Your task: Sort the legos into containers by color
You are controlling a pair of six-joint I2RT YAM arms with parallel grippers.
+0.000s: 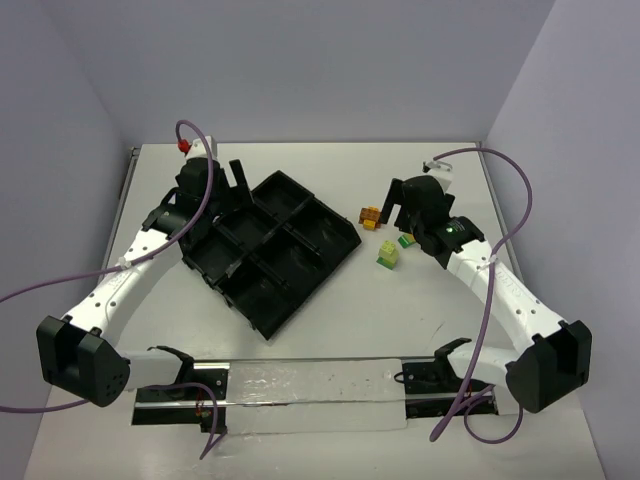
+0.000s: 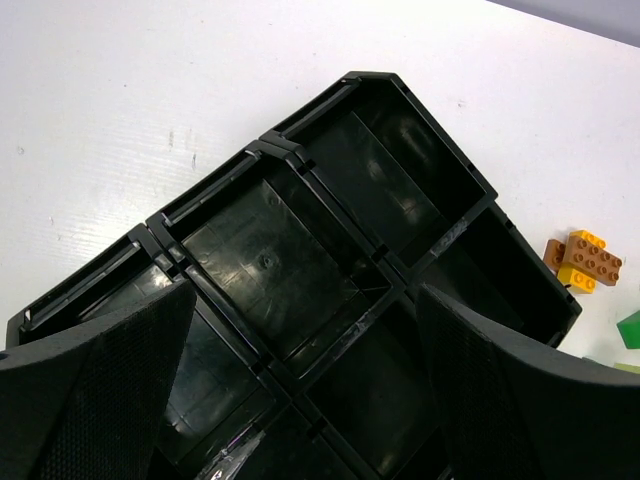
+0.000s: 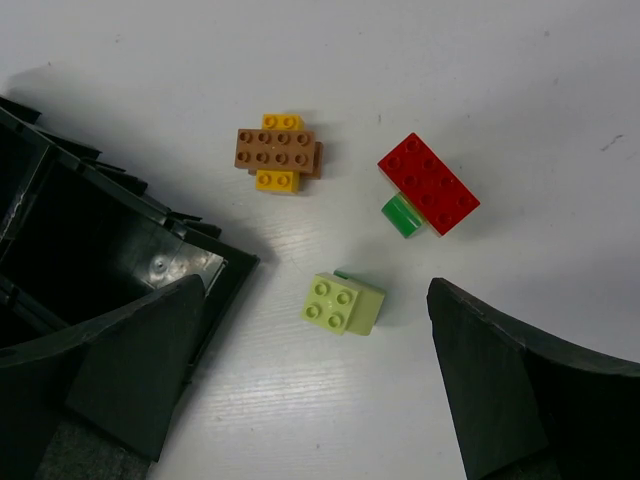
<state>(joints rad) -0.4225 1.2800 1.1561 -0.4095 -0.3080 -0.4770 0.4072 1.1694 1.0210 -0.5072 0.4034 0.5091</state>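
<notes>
**Overhead and wrist views: two arms at a white desk (image 1: 400, 330).** Your left tool (image 1: 225, 190) is released, its jaws spread wide and grasping nothing. It hangs over the far-left side of the black tray (image 1: 300, 225). Its wrist view looks down between the two fingers (image 2: 110, 390) into the tray's square compartments.

Your right tool (image 1: 400, 215) is likewise released, jaws wide apart and holding nothing. It hangs above the bricks, which lie on the desk just beyond the tray's right corner.

- **Beside that corner:** a brown brick (image 3: 278, 152), with yellow bricks (image 3: 276, 181) showing at two of its sides.
- **Farther from the tray:** a red brick (image 3: 430, 183), with a small green brick (image 3: 402, 215) touching its tray-side edge.
- **Near the tray corner, between the right tool's fingers:** a pale green brick (image 3: 343, 303), apart from the others.

Every brick in view lies outside the tray.
</notes>
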